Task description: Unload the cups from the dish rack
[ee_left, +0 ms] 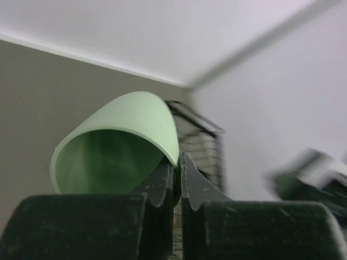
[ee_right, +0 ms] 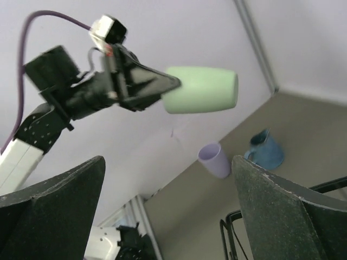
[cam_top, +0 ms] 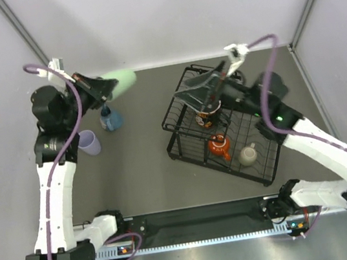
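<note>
Right now your left gripper has its fingers pinched tight on the rim of the mint-green tumbler, with the cup wall between them. The cup juts out sideways, lifted clear of the table near its far left corner. Your right gripper is spread wide with nothing between its fingers. It hangs over the far end of the dish rack, above the raised tier.

Below the held tumbler, the blue mug and the lavender tumbler stand on the table, near each other and well apart from the rack. On the rack's lower level you can see the small orange cup and the beige mug. Just under the right gripper sits what looks like the red patterned mug, though the arm hides much of it.

By my reckoning you're about halfway. Two cups are set down and a third is in the air, waiting for a spot beside them. Three are left to lift out.
</note>
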`<state>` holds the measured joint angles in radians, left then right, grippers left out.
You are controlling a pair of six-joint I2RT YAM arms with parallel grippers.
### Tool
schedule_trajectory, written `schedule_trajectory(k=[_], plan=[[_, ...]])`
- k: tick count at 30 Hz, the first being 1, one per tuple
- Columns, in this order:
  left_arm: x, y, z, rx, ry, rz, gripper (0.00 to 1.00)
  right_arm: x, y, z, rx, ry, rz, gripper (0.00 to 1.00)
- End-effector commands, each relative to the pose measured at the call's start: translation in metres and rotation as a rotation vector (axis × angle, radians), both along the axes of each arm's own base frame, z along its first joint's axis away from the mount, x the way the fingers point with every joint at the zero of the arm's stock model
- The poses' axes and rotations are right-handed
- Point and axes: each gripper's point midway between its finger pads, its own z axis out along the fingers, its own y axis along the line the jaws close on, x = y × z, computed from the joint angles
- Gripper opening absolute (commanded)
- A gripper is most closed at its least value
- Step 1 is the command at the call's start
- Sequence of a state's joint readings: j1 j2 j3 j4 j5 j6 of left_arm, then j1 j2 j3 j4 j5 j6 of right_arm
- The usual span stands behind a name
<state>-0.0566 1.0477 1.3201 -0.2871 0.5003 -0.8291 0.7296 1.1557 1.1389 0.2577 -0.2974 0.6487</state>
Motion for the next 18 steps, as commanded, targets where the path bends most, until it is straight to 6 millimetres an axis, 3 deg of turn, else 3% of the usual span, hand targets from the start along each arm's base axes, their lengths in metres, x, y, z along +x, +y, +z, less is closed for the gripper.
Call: schedule_trajectory(k=[1, 2, 3, 4, 5, 10, 11, 18], plan=[[0.015, 0.071, -0.087, 0.459, 0.279, 0.275, 0.0, -0.018, -0.045, 0.022, -0.038, -0.152, -0.14, 1.0], [0.022, 0.083, -0.106, 0.524, 0.356, 0.305, 0.0, -0.019, -0.051, 0.017, -0.049, -0.154, -0.161, 1.0], [0.025, 0.092, -0.108, 0.573, 0.377, 0.332, 0.0, -0.022, -0.058, 0.016, -0.055, -0.157, -0.179, 1.0], [0.023, 0.104, -0.122, 0.642, 0.438, 0.353, 0.0, -0.028, -0.071, 0.023, -0.043, -0.187, -0.216, 0.99], [0.03, 0.12, -0.134, 0.688, 0.492, 0.402, 0.0, -0.029, -0.076, 0.018, -0.049, -0.187, -0.228, 1.0], [0.037, 0.148, -0.154, 0.801, 0.591, 0.465, 0.0, -0.036, -0.096, 0.01, -0.094, -0.217, -0.289, 1.0], [0.033, 0.169, -0.154, 0.84, 0.635, 0.535, 0.0, -0.036, -0.098, 0.009, -0.104, -0.217, -0.297, 1.0], [0.037, 0.193, -0.187, 0.954, 0.788, 0.515, 0.0, -0.037, -0.106, 0.003, -0.141, -0.242, -0.324, 1.0]])
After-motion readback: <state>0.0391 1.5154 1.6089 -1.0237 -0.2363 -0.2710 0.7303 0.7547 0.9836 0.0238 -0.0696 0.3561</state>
